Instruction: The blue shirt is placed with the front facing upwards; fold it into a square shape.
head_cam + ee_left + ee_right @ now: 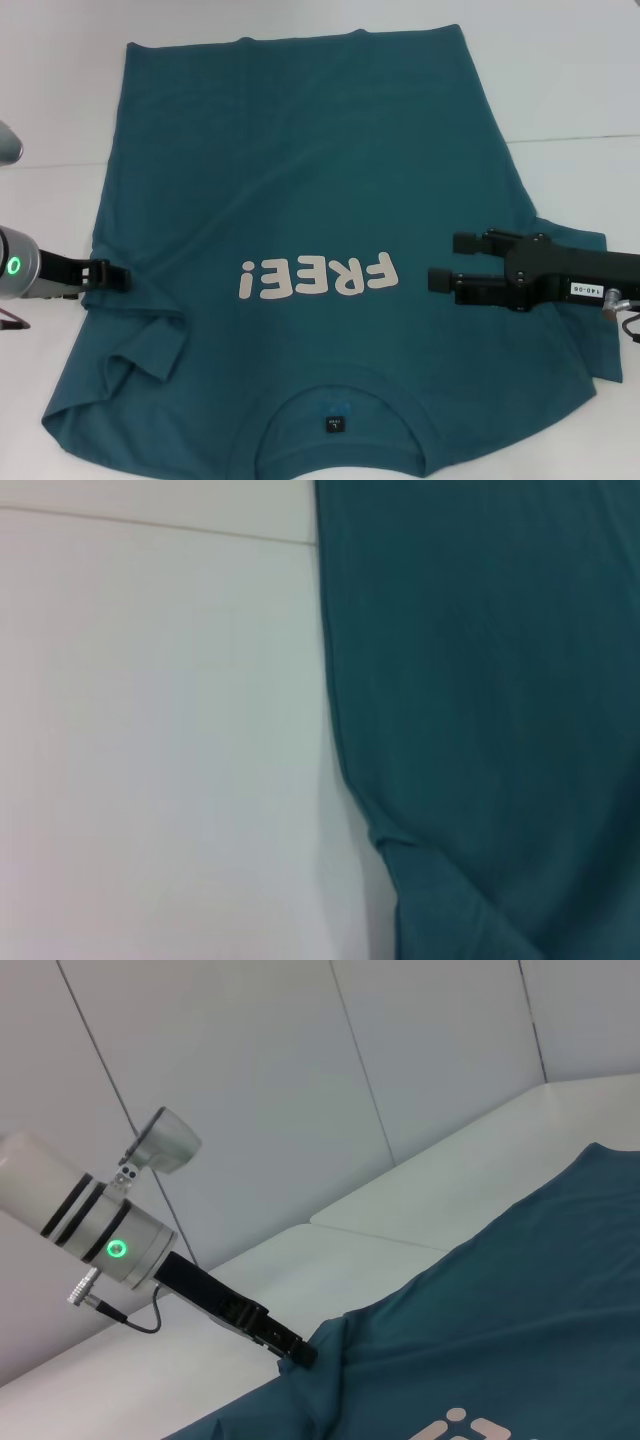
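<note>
The blue shirt (300, 170) lies spread front up on the white table, with its off-white "FREE!" print (315, 277) mid-chest and the collar label (335, 424) toward me. My left gripper (118, 275) is at the shirt's left edge by the sleeve and is still closing on the cloth. In the right wrist view the shirt (500, 1340) rises to a small peak at the left gripper (297, 1353). My right gripper (445, 262) hovers open over the shirt just right of the print, holding nothing. The left wrist view shows only the shirt (480, 680) edge against the table.
The white table (60, 100) shows bare on both sides of the shirt and beyond its hem. The left sleeve (140, 350) is rumpled and partly folded inward. The right sleeve (585, 240) pokes out behind the right arm. A white wall (300, 1080) stands behind the table.
</note>
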Controlling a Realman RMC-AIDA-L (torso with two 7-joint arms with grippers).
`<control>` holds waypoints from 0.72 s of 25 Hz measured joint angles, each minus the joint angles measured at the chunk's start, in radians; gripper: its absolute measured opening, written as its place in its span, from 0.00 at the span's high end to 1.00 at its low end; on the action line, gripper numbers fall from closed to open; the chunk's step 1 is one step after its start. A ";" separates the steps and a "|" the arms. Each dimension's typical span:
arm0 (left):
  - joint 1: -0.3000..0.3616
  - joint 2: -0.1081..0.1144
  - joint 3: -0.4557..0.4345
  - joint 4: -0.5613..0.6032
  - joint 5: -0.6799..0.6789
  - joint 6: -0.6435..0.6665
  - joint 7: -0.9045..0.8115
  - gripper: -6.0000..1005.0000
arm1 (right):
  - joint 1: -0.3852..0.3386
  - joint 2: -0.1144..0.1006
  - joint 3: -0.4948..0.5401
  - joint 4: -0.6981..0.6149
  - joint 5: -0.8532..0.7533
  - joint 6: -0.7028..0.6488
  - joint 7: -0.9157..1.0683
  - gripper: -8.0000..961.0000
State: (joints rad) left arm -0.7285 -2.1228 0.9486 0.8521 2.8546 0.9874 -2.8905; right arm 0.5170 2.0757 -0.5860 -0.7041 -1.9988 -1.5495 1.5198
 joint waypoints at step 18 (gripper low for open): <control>-0.018 0.011 -0.004 -0.037 -0.011 0.001 0.032 0.64 | -0.012 -0.002 0.000 0.000 0.000 0.005 0.002 0.04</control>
State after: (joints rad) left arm -0.7468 -2.1122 0.9450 0.8155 2.8439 0.9886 -2.8586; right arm 0.5050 2.0739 -0.5860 -0.7041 -1.9988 -1.5446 1.5218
